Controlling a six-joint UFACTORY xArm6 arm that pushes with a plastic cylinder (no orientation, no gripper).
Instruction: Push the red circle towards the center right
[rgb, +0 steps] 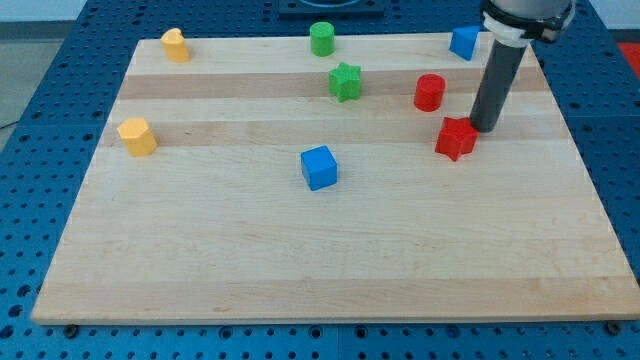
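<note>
The red circle (429, 92) is a short red cylinder standing on the wooden board (330, 260) at the view's upper right. My tip (483, 130) is the lower end of a dark rod that comes down from the view's top right. It stands to the right of and a little below the red circle, apart from it. It is right next to the upper right edge of a red star-like block (456, 138), which lies just below the red circle.
A blue block (463, 42) lies at the top right, a green star (345, 81) and a green cylinder (321, 38) at top centre, a blue cube (319, 167) at the centre, and yellow blocks at top left (176, 45) and left (137, 136).
</note>
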